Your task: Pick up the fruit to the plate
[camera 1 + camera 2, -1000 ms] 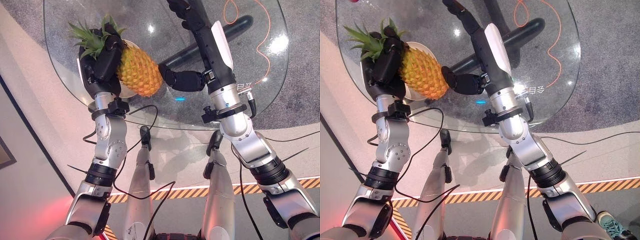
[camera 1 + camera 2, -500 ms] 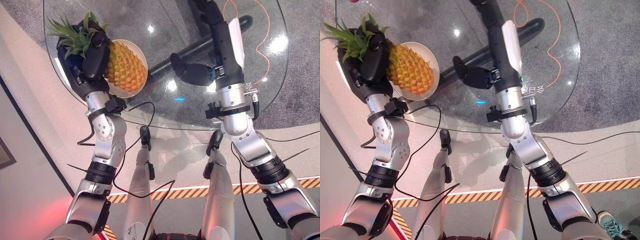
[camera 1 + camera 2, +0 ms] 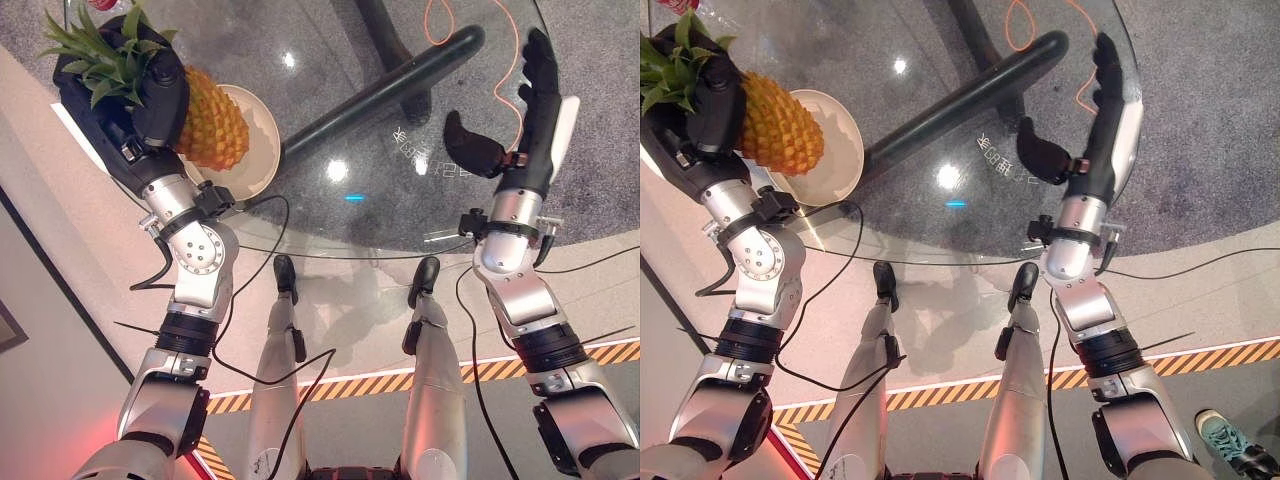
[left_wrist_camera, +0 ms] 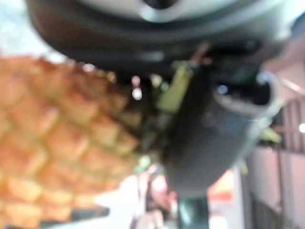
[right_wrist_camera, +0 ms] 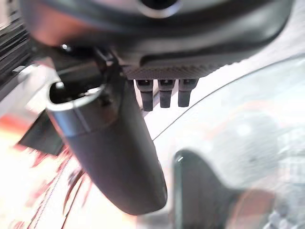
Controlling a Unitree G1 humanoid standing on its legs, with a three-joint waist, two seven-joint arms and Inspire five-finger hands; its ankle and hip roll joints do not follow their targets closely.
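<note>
Now, left hand [image 3: 150, 100] wrapped round the pineapple [image 3: 210, 125] at its crown end, dark fingers [image 3: 715, 105] curled over the top of the fruit and pinching it just under the green leaves [image 3: 95, 55]. Leaves fanned out behind and beside the fingers, orange body reaching away from the fingertips toward the middle of the glass counter [image 3: 330, 210]. Lower side of the pineapple over the white plate [image 3: 255, 150], which lies just past the fingers on the counter; cannot tell from above whether the fruit rests on the plate or hangs just clear of it. Plate rim peeking out on the far side of the fruit from the palm. Close up from the left wrist, scaly orange skin [image 4: 52, 133] pressed right against the thumb [image 4: 205, 143], a few green leaf bits caught between thumb and palm.

Right hand [image 3: 520, 130] well apart from the fruit, raised over the counter's opposite side, holding nothing. Fingers [image 3: 1105, 75] straight and lying together, thumb [image 3: 470, 145] spread out sideways from them. Black table leg [image 3: 390, 85] seen through the glass between the thumb and the plate, an orange cable [image 3: 500, 50] looping on the floor beneath the glass near the fingertips.
</note>
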